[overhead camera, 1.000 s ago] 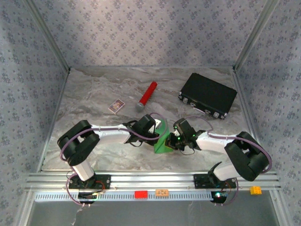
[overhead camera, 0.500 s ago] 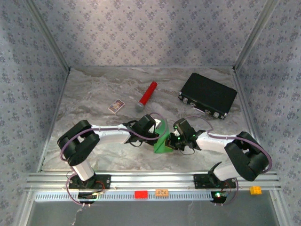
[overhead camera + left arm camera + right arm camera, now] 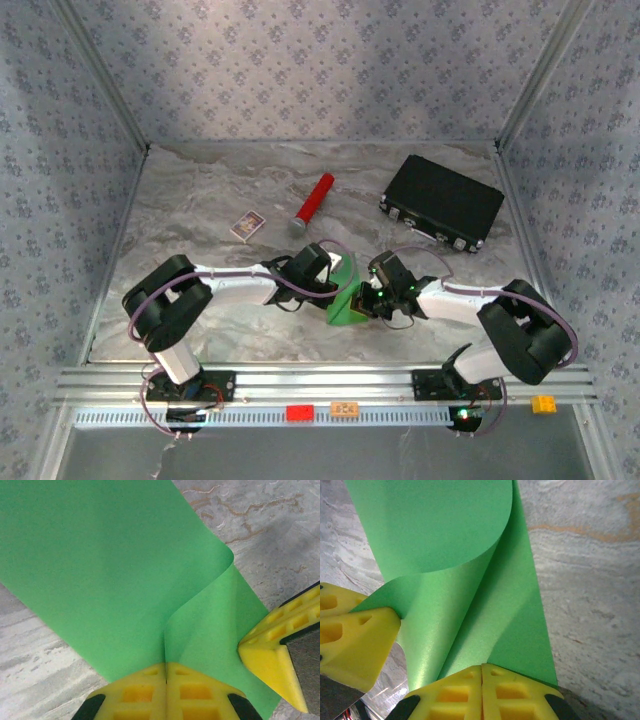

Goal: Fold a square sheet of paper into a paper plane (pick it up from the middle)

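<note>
The left tool (image 3: 166, 669) is closed, its two yellow fingers pressed flat together on the near edge of the paper (image 3: 100, 570). A crease rises from their seam toward 12 o'clock. The right tool (image 3: 481, 670) is closed the same way, gripping another edge of the same green sheet. From the left wrist, the right tool's yellow finger sits at 4 o'clock, touching the paper's right margin. A flap of the sheet curls over there with a rounded lip at 2 o'clock. From the right wrist, the left tool's finger sits at 8 o'clock, with a corner of the paper meeting its tip. This view also shows the upper flap bowed into a soft, unflattened roll whose curved edge reaches 12 o'clock. The marbled desk (image 3: 200, 200) shows beyond the paper in both wrist views. I cannot tell from either whether the sheet rests on it or hangs just above. From the top camera the grips themselves are too small to read. It does show the two arms reaching inward until their tools almost meet near the middle of the desk's near half, with the paper a small green wedge between and just below them. It also takes in a red cylinder (image 3: 313, 203) at 12 o'clock from the paper, a small card (image 3: 246, 225) at 10 o'clock and a black case (image 3: 442, 214) at 2 o'clock, all well apart from the tools.
</note>
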Motion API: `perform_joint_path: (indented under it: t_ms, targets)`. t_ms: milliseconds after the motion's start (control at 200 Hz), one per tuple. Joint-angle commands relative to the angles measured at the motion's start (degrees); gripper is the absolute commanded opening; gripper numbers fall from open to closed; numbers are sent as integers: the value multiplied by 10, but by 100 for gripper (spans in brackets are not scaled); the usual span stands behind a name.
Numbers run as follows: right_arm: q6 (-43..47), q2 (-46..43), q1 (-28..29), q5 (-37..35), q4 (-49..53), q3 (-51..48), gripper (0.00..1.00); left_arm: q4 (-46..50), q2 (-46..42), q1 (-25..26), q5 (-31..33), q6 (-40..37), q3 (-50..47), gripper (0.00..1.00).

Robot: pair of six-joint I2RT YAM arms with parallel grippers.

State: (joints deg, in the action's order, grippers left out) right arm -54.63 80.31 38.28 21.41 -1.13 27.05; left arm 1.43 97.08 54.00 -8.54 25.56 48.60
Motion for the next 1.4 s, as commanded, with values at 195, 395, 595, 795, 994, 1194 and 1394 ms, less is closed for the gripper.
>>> perform_joint_path:
  t_ms: [195, 395, 595, 795, 994, 1194, 1394]
  targets:
    - [-4, 7, 1, -26, 33, -2, 9, -3, 6, -5, -6, 7, -2, 0]
    - [-4, 7, 1, -26, 35, -2, 9, -4, 3, -5, -9, 10, -4, 0]
    - [-4, 5, 0, -27, 36, -2, 9, -2, 2, -5, -9, 12, -4, 0]
    - [-5, 2, 0, -29, 36, -5, 9, -4, -1, -5, -4, 16, -10, 0]
    - [-5, 1, 0, -29, 36, -4, 9, -2, 6, -5, -11, 17, -5, 0]
    - [-5, 2, -1, -28, 36, -3, 9, 0, 8, -5, -12, 19, -5, 0]
    - [-6, 0, -1, -29, 35, -6, 9, -7, 7, -5, -7, 20, -8, 0]
